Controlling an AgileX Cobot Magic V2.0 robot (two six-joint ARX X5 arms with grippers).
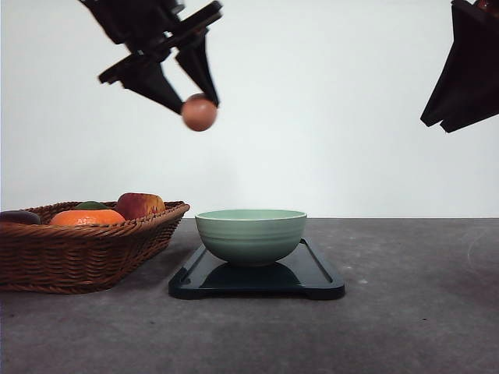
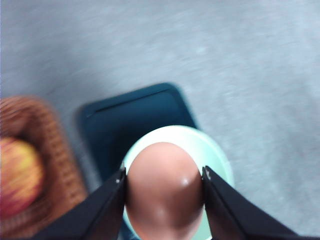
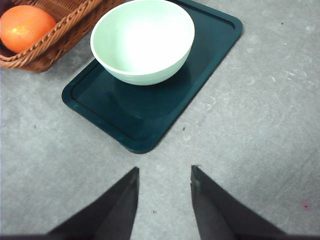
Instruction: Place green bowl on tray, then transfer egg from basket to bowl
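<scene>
The green bowl (image 1: 250, 234) stands upright on the dark tray (image 1: 312, 274) at the table's middle. High above, between basket and bowl, my left gripper (image 1: 199, 105) is shut on the brown egg (image 1: 199, 113). In the left wrist view the egg (image 2: 165, 192) sits between both fingers, with the bowl (image 2: 212, 155) and tray (image 2: 135, 122) beneath it. My right gripper (image 3: 163, 175) is open and holds nothing, raised at the upper right over bare table beside the tray (image 3: 120, 120) and bowl (image 3: 142, 40). The wicker basket (image 1: 86, 249) rests at the left.
The basket holds an orange fruit (image 1: 87, 218), a red-yellow apple (image 1: 140, 205), a green item and a dark one at its left end. Grey tabletop lies to the right of the tray and in front of it.
</scene>
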